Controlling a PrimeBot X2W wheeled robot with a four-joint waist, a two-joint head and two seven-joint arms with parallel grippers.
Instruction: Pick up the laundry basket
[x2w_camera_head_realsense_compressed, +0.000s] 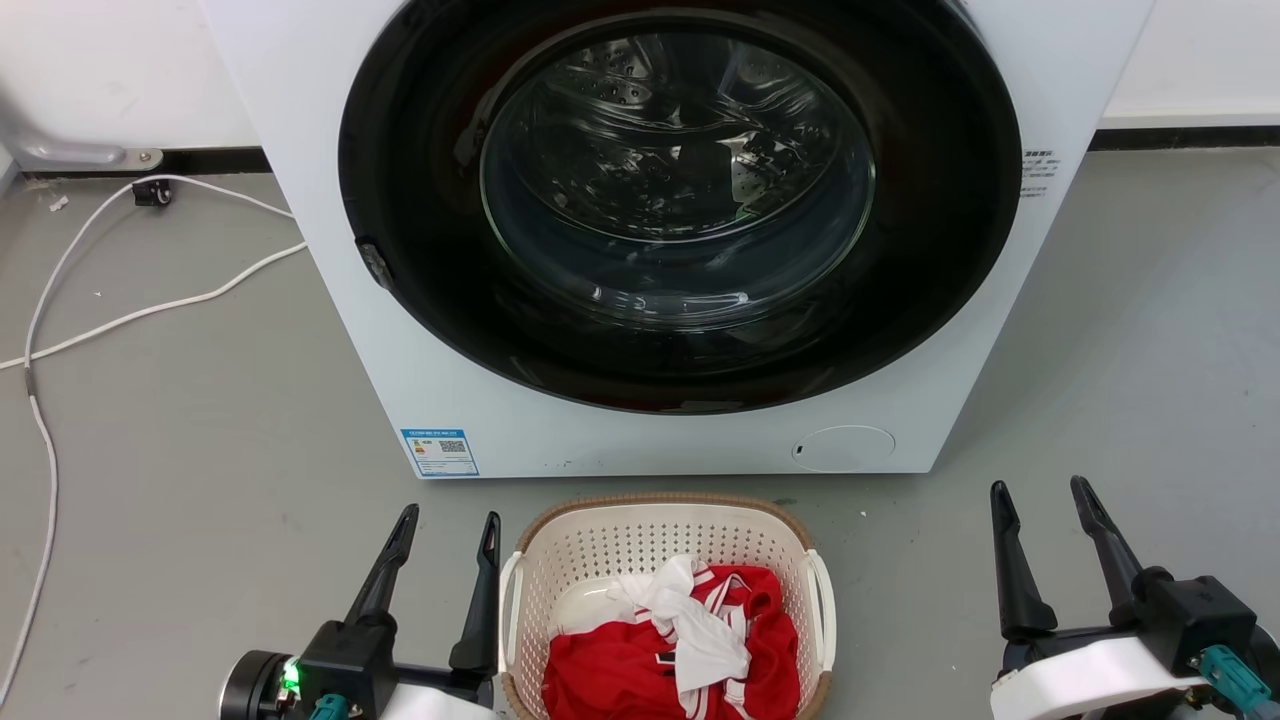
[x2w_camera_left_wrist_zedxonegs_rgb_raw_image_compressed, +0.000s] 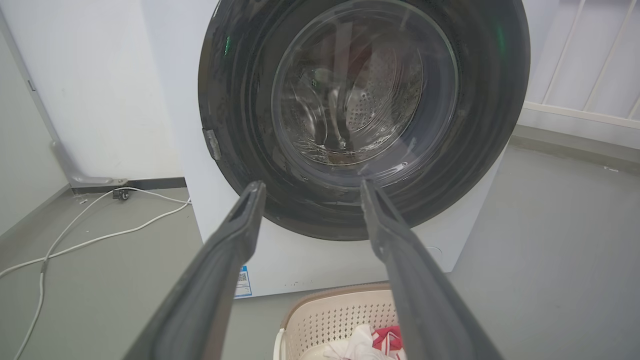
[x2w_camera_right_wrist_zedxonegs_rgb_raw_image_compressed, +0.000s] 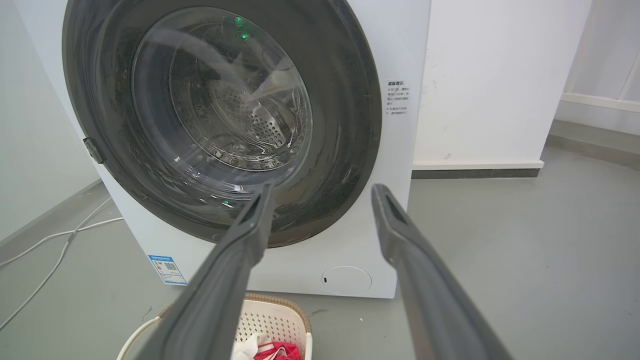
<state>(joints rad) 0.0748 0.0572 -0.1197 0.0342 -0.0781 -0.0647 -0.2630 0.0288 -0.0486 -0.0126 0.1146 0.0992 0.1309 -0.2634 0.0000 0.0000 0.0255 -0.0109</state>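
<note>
The laundry basket (x2w_camera_head_realsense_compressed: 620, 545), cream perforated plastic with a brown rim and white side handles, stands on the floor in front of the washing machine, holding red and white clothes (x2w_camera_head_realsense_compressed: 680, 640). My left gripper (x2w_camera_head_realsense_compressed: 448, 525) is open just left of the basket, its right finger close to the left handle (x2w_camera_head_realsense_compressed: 510, 610). My right gripper (x2w_camera_head_realsense_compressed: 1042, 492) is open well to the right of the basket, apart from it. The basket (x2w_camera_left_wrist_zedxonegs_rgb_raw_image_compressed: 340, 315) lies below the fingers in the left wrist view, and the basket (x2w_camera_right_wrist_zedxonegs_rgb_raw_image_compressed: 272, 317) sits at the bottom in the right wrist view.
The white washing machine (x2w_camera_head_realsense_compressed: 500, 400) with its round dark glass door (x2w_camera_head_realsense_compressed: 680, 200) shut stands right behind the basket. White cables (x2w_camera_head_realsense_compressed: 110, 320) trail over the grey floor at the left. Open floor lies to the right of the machine.
</note>
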